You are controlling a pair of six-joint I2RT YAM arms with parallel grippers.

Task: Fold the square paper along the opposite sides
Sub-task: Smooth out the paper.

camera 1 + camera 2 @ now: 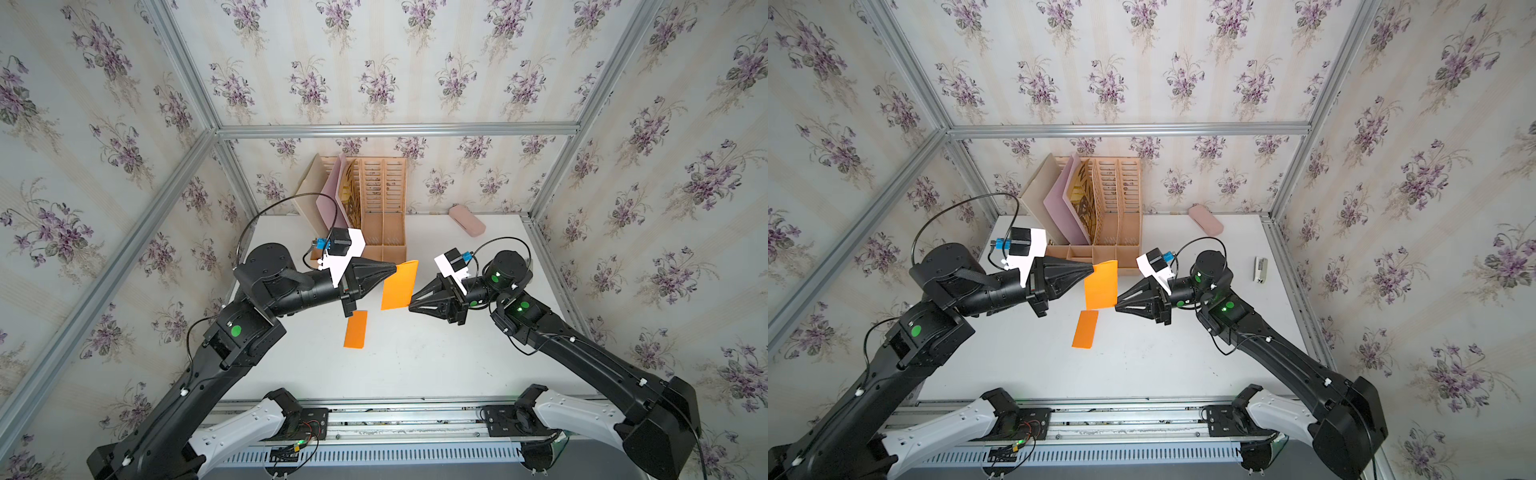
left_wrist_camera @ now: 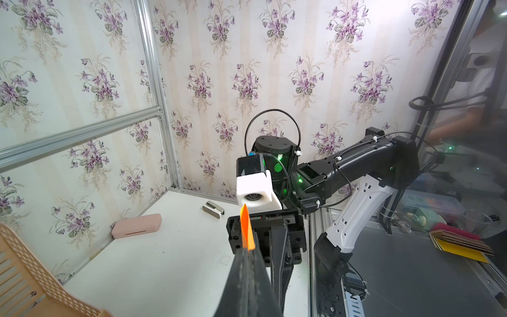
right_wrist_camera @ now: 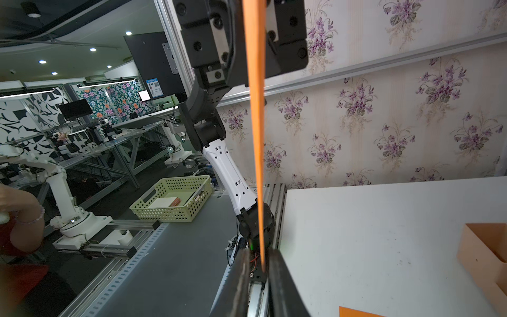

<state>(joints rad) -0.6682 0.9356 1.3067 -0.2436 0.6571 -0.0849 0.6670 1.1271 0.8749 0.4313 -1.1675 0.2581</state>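
Two orange papers are in the scene. The hanging orange paper (image 1: 399, 286) stands upright in the air above the table (image 1: 415, 374), between my two pincers. My left gripper (image 1: 395, 269) is closed tight on its far upper corner. In the left wrist view the thin orange edge comes out in two layers from between the pressed fingers. My right gripper (image 1: 410, 306) is at the near lower corner. In the right wrist view its fingers (image 3: 285, 288) stand a little apart and the paper edge goes down between them. A small gap shows beside the paper, so this pincer is narrow but not clamped. The flat orange strip (image 1: 355, 329) lies on the table near the hanging paper and apart from both pincers.

At the back wall stands the wooden file organizer (image 1: 382, 199). At its left end a beige board (image 1: 309, 191), a pink folder (image 1: 330, 203) and a brown patterned sheet (image 1: 348, 195) lean together. A pink case (image 1: 466, 221) lies closed on the table near the organizer. Outside the cell, a pale green basket (image 3: 153, 211) holds white sheets and something reddish.
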